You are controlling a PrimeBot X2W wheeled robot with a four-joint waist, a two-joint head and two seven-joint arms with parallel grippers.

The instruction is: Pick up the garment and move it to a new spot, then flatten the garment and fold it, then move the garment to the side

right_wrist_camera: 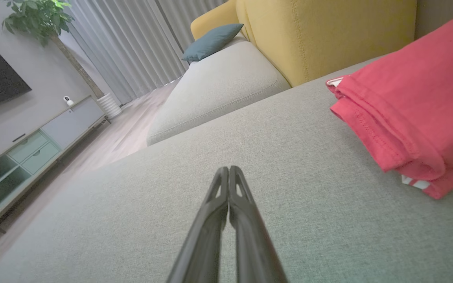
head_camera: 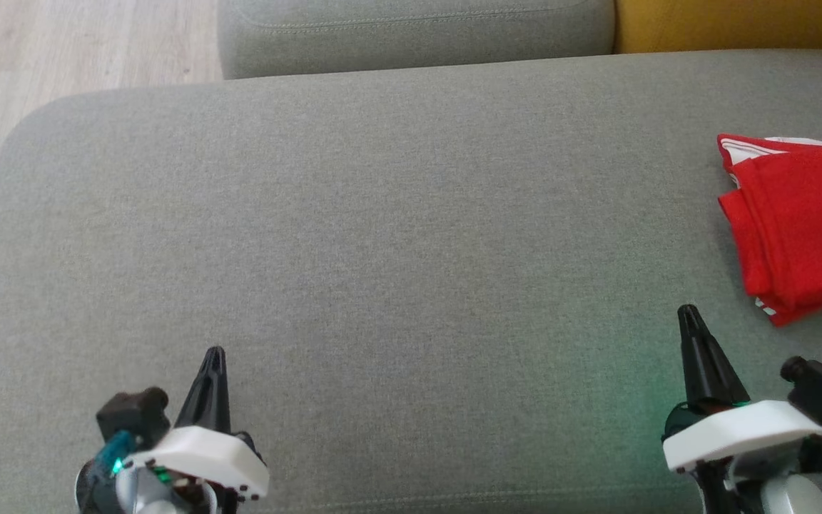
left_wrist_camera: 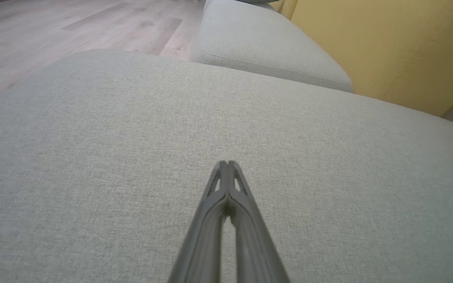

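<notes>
Over grey cushion (head_camera: 382, 250), fingers (head_camera: 212, 385) together.

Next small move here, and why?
Likely none beyond holding both arms parked. The red garment already lies folded at the right edge of the grey cushion. The left gripper and right gripper have their fingers shut, empty and clear of it.
</notes>
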